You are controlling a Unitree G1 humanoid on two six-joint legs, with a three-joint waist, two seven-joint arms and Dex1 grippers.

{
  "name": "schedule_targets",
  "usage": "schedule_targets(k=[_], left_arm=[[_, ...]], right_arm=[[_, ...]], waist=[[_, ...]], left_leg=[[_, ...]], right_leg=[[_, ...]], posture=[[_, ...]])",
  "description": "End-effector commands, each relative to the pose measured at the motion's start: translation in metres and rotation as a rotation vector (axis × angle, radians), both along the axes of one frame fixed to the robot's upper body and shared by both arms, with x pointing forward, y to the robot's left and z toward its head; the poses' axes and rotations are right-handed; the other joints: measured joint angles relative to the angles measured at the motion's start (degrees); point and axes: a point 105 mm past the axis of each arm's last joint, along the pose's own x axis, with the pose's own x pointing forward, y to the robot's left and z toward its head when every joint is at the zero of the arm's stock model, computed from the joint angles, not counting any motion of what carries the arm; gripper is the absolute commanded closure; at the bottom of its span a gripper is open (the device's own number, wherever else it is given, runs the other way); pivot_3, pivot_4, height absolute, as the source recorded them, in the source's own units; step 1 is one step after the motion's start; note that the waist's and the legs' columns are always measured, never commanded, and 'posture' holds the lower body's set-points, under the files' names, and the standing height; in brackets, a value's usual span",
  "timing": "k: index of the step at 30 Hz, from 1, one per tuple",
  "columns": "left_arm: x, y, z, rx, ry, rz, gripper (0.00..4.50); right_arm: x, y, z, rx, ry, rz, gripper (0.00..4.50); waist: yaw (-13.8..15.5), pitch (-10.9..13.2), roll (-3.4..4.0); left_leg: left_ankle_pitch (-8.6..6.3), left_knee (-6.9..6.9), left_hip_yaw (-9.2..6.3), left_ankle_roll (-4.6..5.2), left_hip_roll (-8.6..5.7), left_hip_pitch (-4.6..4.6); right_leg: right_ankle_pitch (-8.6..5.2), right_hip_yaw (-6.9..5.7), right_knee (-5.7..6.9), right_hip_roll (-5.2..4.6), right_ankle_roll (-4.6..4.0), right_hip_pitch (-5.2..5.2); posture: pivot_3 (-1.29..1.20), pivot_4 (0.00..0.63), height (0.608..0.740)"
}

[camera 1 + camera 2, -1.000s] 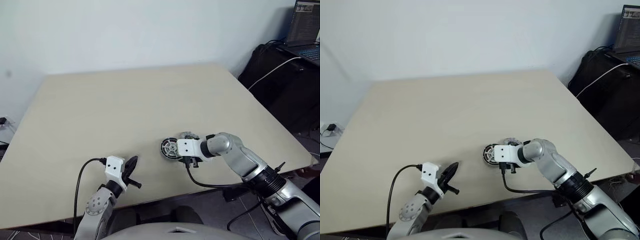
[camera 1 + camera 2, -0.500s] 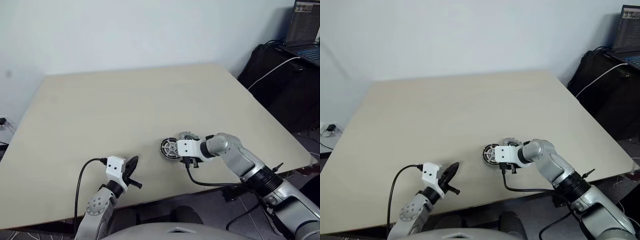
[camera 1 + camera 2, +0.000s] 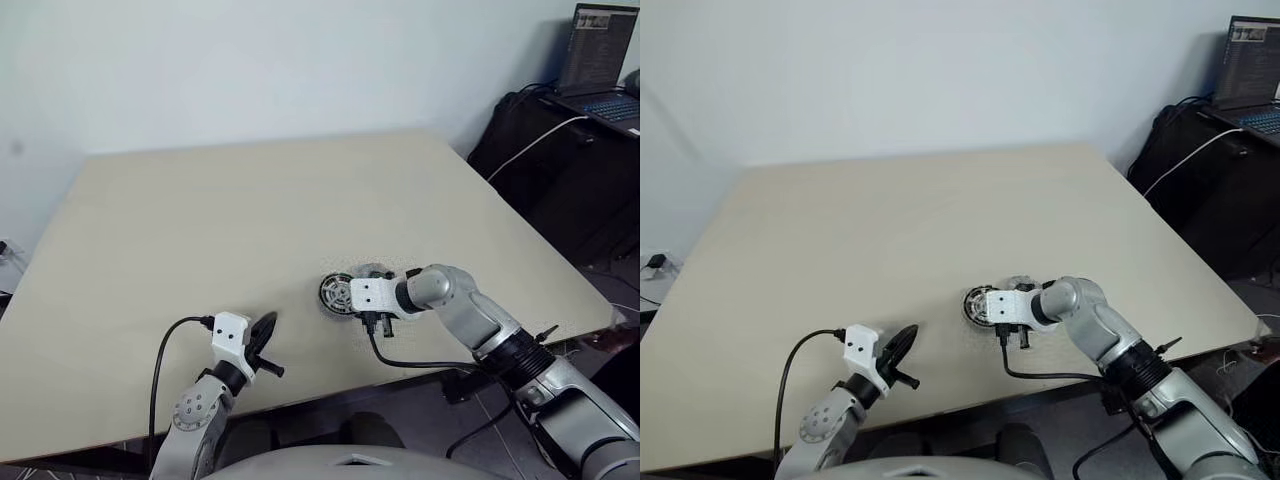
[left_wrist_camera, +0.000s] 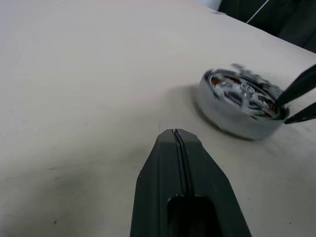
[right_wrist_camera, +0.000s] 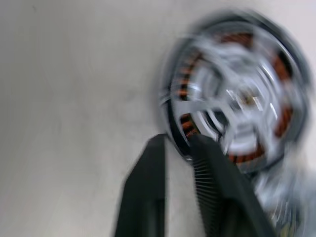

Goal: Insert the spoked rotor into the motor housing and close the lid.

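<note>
The spoked rotor (image 5: pixel 237 94) is a shiny silver disc sitting over the motor housing, whose copper-brown windings (image 5: pixel 185 121) show between the spokes. This stack (image 3: pixel 337 293) rests on the table near its front edge. My right gripper (image 5: pixel 175 140) points down at it, with one finger outside the silver rim and one over the spokes, closing on the rotor's rim. The lid (image 3: pixel 376 271), a small grey toothed disc, lies just behind the stack. My left gripper (image 4: pixel 174 134) is shut and empty, low over the table to the left of the stack.
The pale table (image 3: pixel 250 200) is bare apart from these parts; its front edge runs close to both arms. A dark desk with a laptop (image 3: pixel 598 40) and a white cable (image 3: pixel 530 140) stands off the table's right side.
My right gripper's fingers are drawing together on the rotor's rim. The left arm has kept still. The head view has shifted slightly.
</note>
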Motion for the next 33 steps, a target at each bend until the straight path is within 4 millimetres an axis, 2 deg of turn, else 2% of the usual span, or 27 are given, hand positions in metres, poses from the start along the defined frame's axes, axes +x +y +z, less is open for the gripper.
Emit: schedule_targets(k=[1,7,19,29,33], left_arm=[[0.006,-0.002,0.016,-0.026,-0.066,0.006,4.5],[0.006,-0.003,0.016,-0.028,-0.066,0.003,4.5],[0.007,-0.005,0.015,-0.034,-0.064,-0.003,4.5],[0.008,-0.006,0.016,-0.035,-0.068,-0.006,4.5],[0.008,-0.005,0.016,-0.034,-0.067,0.002,4.5]], right_arm=[[0.006,-0.008,0.003,-0.017,-0.02,-0.031,4.4],[0.004,-0.009,0.007,0.012,-0.01,-0.044,4.4],[-0.024,0.001,0.03,0.143,0.142,-0.062,4.4],[-0.019,0.011,0.025,0.124,0.084,-0.021,4.4],[-0.008,0.015,0.024,0.093,0.014,0.005,4.4]], waist=[[0.2,-0.01,0.04],[0.32,-0.01,0.04],[0.87,-0.02,0.12],[0.82,0.0,0.11],[0.67,0.01,0.11]], left_leg=[[0.0,0.0,0.01,0.0,-0.02,0.0],[-0.01,0.0,-0.01,0.01,-0.04,-0.06],[-0.05,-0.01,-0.15,0.04,-0.14,-0.57],[-0.03,0.0,-0.15,0.01,-0.25,-0.54],[-0.03,0.0,-0.14,0.01,-0.29,-0.52]], right_leg=[[0.0,0.01,0.0,-0.02,0.0,0.0],[0.0,0.0,-0.03,-0.05,-0.02,-0.03],[-0.08,-0.06,-0.06,-0.04,-0.14,-0.18],[-0.07,-0.09,-0.03,-0.02,-0.12,-0.18],[-0.06,-0.08,-0.03,-0.02,-0.11,-0.16]], posture=[[0.0,0.0,0.74],[0.0,0.0,0.74],[0.0,0.0,0.74],[0.0,0.0,0.74],[0.0,0.0,0.74]])
